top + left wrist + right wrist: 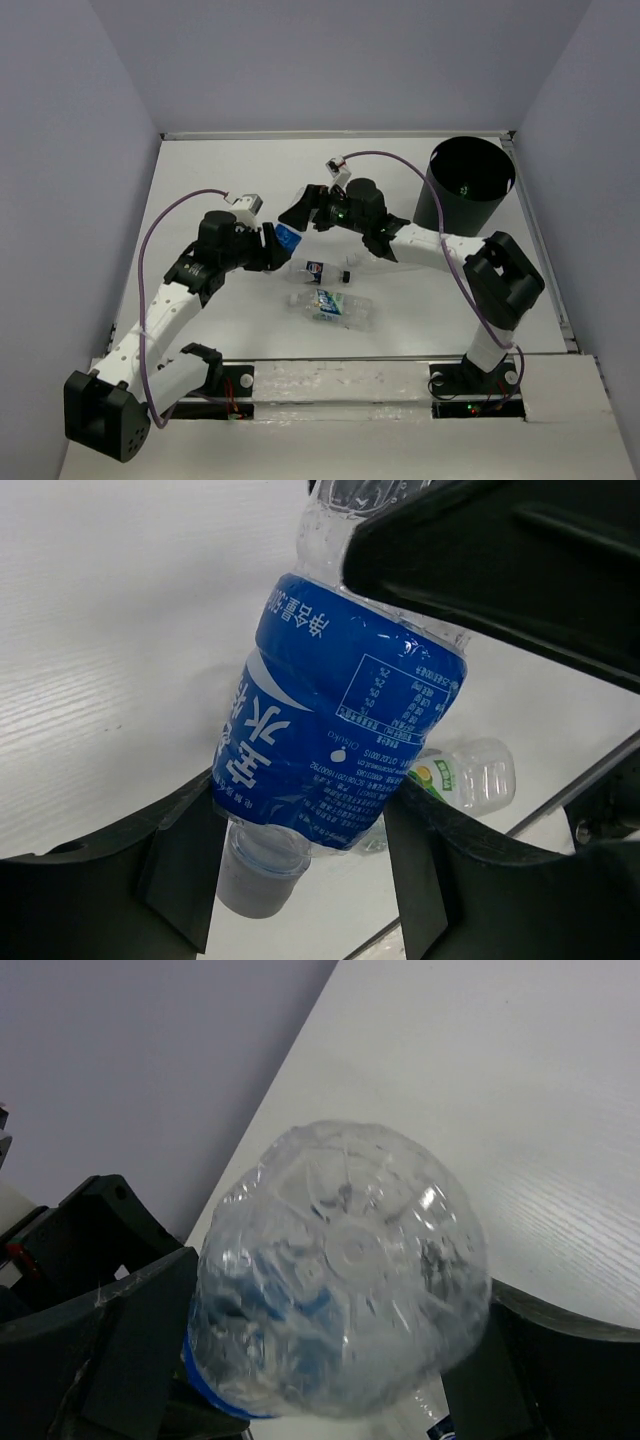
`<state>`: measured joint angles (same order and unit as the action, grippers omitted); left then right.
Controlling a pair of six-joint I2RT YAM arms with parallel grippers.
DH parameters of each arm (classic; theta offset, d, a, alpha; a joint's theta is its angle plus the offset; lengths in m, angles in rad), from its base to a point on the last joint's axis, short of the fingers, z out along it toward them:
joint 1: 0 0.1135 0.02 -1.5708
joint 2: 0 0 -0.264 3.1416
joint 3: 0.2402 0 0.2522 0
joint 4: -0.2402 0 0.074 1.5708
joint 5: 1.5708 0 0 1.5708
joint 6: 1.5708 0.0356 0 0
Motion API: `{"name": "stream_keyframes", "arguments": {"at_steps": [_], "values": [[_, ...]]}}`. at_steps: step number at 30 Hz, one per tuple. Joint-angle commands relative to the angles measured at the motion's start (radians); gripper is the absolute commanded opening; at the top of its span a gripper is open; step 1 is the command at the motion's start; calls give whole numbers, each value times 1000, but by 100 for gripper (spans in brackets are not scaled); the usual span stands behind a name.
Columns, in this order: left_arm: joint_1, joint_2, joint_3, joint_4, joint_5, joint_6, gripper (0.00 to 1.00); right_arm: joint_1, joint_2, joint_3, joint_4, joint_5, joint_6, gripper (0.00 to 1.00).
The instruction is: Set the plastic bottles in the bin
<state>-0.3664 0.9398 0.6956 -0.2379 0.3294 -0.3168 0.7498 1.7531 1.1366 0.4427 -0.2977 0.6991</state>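
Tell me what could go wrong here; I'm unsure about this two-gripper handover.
1. Only the left gripper seems clamped on the blue bottle, the right gripper still open around it; a mistimed release could drop or crush it.
2. Falling, it could strike the loose bottles nearby and scatter them away from the bin.

4 plastic bottles show. The blue-labelled bottle [288, 238] [340, 740] [340, 1270], clear and dented, is held off the table, its white cap toward the left wrist camera and its base toward the right. A dark-labelled bottle [318, 270] lies on its side near it, and a crushed bottle [335, 307] with a blue-green label lies just beside that. The black bin [460, 210] stands upright at the far right corner, well apart
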Motion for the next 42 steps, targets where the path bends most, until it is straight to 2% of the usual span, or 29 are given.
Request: {"name": "stream_keyframes", "arguments": {"at_steps": [1, 2, 4, 5, 6, 7, 8, 9, 13, 17, 22, 23, 25, 29, 32, 35, 37, 38, 39, 40, 41, 42], "values": [[-14, -19, 2, 61, 122, 13, 21, 10, 6, 51, 142, -38, 30, 88], [-16, -19, 2, 63, 128, 13, 22, 10, -6, 48, 152, -29, 28, 74], [-16, -24, 1, 65, 129, 15, 24, 10, -27, 32, 159, -2, 19, 62], [-16, -27, 1, 66, 129, 15, 28, 10, -39, 13, 166, 26, 14, 48], [-16, -33, 4, 66, 131, 15, 49, 10, -65, 6, 160, 43, -4, 44], [-16, -42, 5, 65, 132, 16, 61, 10, -81, -3, 134, 80, -16, 38], [-16, -48, 10, 65, 132, 18, 87, 10, -96, -5, 120, 97, -27, 37], [-16, -56, 16, 65, 132, 21, 99, 10, -113, -6, 107, 115, -56, 36], [-17, -102, 42, 57, 91, 41, 99, 10, -210, -5, -20, 256, -159, 30], [-16, -174, 24, 75, 31, 58, 99, -61, -354, 0, -122, 373, -262, 27], [-16, -294, -4, 92, -64, 47, 99, -266, -539, 41, -330, 488, -401, 26], [-16, -309, -7, 89, -82, 44, 99, -289, -558, 60, -360, 578, -427, 26], [-16, -363, -16, 86, -110, 35, 99, -361, -601, 69, -412, 653, -495, 26], [-14, -440, -27, 86, -144, 31, 99, -434, -610, 84, -441, 895, -614, 26], [-14, -455, -28, 86, -144, 30, 99, -499, -590, 81, -440, 930, -648, 26], [-16, -461, -30, 86, -142, 30, 99, -509, -563, 83, -475, 946, -644, 26], [-20, -470, -30, 86, -145, 28, 99, -509, -531, 89, -508, 951, -638, 30], [-25, -476, -30, 84, -150, 25, 99, -509, -518, 91, -513, 959, -635, 39], [-28, -480, -30, 83, -154, 24, 99, -509, -517, 92, -518, 962, -635, 50], [-31, -484, -30, 80, -159, 24, 99, -518, -515, 103, -527, 962, -635, 66], [-35, -490, -28, 77, -170, 21, 99, -518, -518, 118, -570, 950, -633, 91], [-37, -493, -30, 75, -174, 19, 99, -518, -518, 142, -603, 939, -630, 96]]}}
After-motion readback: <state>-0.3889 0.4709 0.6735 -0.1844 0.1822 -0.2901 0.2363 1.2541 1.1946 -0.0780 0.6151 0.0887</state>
